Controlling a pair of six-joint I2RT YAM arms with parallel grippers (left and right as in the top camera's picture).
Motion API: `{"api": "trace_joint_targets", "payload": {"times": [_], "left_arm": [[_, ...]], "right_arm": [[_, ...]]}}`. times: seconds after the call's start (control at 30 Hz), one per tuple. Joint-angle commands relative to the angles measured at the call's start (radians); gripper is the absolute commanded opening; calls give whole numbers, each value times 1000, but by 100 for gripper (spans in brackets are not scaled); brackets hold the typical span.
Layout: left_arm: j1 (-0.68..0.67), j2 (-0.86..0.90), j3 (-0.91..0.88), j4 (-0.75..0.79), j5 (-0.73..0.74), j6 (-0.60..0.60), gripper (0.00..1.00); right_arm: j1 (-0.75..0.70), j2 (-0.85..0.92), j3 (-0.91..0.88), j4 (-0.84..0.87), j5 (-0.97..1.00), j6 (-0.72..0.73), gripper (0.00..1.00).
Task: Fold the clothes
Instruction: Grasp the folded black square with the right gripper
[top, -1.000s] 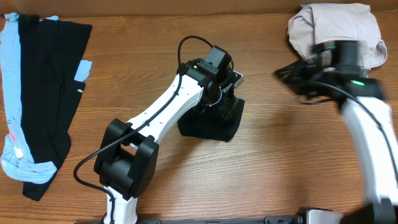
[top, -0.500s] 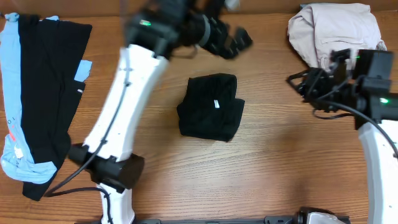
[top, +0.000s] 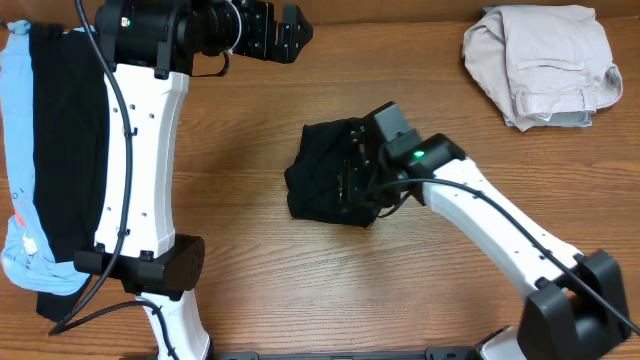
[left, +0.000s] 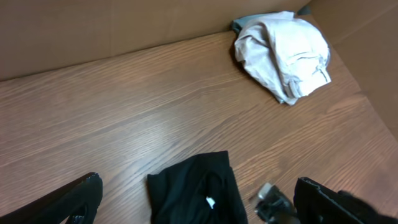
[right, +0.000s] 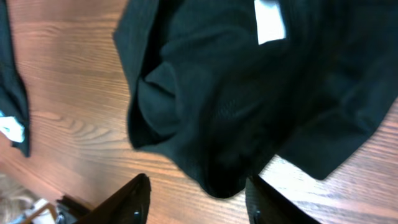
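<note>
A folded black garment (top: 315, 185) lies at the table's middle. My right gripper (top: 353, 187) is coming down over its right side, open. In the right wrist view the fingers (right: 199, 196) hang over a bulging fold of the garment (right: 249, 93) without closing on it; a white label (right: 269, 22) shows on the cloth. My left gripper (top: 290, 30) is raised at the back, open and empty. In the left wrist view its fingers (left: 199, 199) stand wide apart high above the black garment (left: 196, 190).
A crumpled beige garment (top: 540, 60) lies at the back right and also shows in the left wrist view (left: 283, 53). A black garment (top: 70, 150) and a light blue one (top: 15, 170) lie spread at the left edge.
The left arm let go of the black garment and swung up to the back left. The right arm came from beside the beige pile down toward the black garment.
</note>
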Motion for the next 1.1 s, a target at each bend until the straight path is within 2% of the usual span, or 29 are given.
{"api": "trace_joint_targets", "payload": {"times": [0.0, 0.07, 0.13, 0.2, 0.3, 0.33, 0.5, 0.8, 1.07], "left_arm": [[2, 0, 6, -5, -40, 21, 100], [0, 0, 6, -5, -40, 22, 100], [-1, 0, 6, -5, -40, 29, 100], [-1, 0, 6, -6, -46, 29, 100], [-1, 0, 6, -13, -48, 29, 100], [-1, 0, 6, -16, -48, 29, 100], [-1, 0, 6, -30, -48, 42, 100], [-1, 0, 6, -38, -50, 55, 100], [-1, 1, 6, -58, -123, 74, 100]], "right_arm": [[42, 29, -3, 40, 40, 31, 51], [65, 46, -3, 61, 41, 35, 50], [84, 64, -3, 72, 49, 41, 42], [92, 74, -3, 70, 76, 61, 31], [91, 77, -3, 62, 90, 61, 6], [87, 76, -3, 58, 91, 61, 4], [53, 60, -3, 3, 92, 61, 4], [-47, 18, -3, -198, 127, 82, 4], [-101, 18, -3, -316, 114, 47, 4]]}}
